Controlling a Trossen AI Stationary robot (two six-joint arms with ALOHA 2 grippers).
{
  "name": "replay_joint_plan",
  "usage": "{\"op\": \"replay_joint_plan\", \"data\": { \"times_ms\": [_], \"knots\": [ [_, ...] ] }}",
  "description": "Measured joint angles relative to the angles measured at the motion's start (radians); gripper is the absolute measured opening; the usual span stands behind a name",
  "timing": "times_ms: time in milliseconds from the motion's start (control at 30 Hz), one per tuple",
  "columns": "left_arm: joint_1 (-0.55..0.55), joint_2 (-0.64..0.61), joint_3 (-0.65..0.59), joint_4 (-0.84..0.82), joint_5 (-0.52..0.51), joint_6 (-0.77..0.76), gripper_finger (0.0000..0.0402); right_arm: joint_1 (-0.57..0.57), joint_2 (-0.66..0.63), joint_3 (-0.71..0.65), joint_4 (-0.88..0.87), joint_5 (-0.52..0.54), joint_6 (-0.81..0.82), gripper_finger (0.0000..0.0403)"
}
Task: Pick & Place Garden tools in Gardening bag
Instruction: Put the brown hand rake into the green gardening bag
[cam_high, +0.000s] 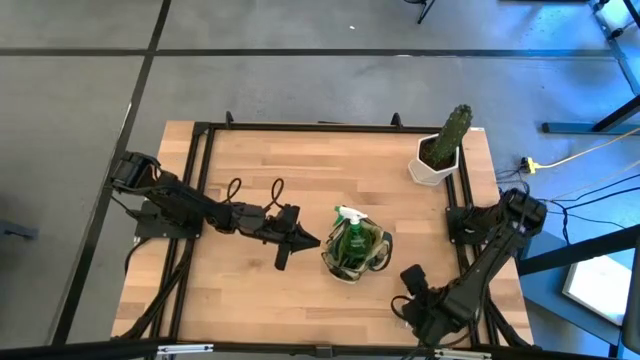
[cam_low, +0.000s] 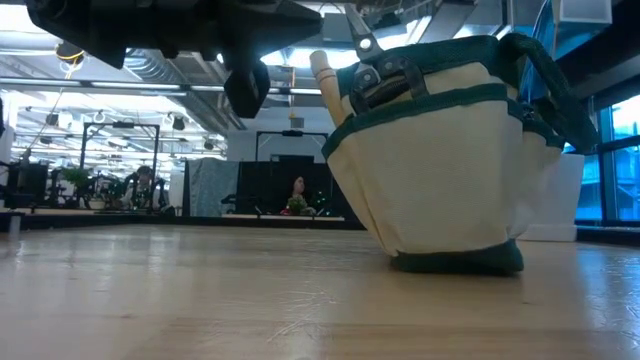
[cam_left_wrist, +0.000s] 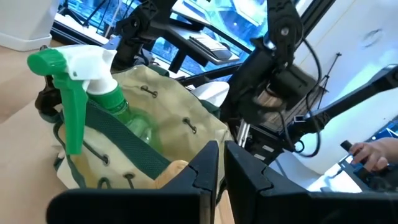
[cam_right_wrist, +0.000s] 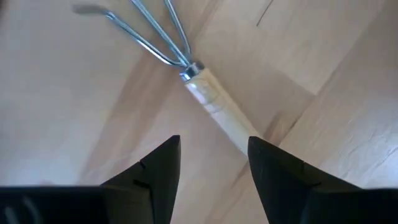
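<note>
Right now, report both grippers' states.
Left gripper: shut, empty, beside the gardening bag.
Right gripper: open, above the hand fork handle on the table.

My work surface is a light wooden table (cam_high: 250, 170) with a black frame along its edges. On it, taking the gardening bag (cam_high: 356, 253) as landmark: a white pot (cam_high: 432, 165) with a cactus stands well beyond the bag toward the far right corner. A wooden-handled hand fork (cam_right_wrist: 193, 71) lies flat on the boards under my right fingers.
</note>
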Motion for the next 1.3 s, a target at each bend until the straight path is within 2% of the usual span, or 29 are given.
{"op": "replay_joint_plan", "data": {
  "times_ms": [233,633,933,1300],
  "knots": [
    [-0.026,0.000,0.000,0.000,-0.056,-0.001,0.0020,0.000,0.053,0.000,0.007,0.052,-0.097,0.0188],
    [-0.030,0.000,0.000,0.016,-0.061,0.000,0.0020,-0.024,0.054,-0.003,0.021,0.072,-0.165,0.0187],
    [-0.032,0.000,0.000,0.015,-0.061,0.000,0.0020,-0.035,0.057,-0.003,0.076,0.021,-0.173,0.0187],
    [-0.037,0.000,0.000,0.035,-0.060,0.000,0.0020,-0.035,0.057,-0.003,0.145,0.009,-0.188,0.0187]
  ]
}}
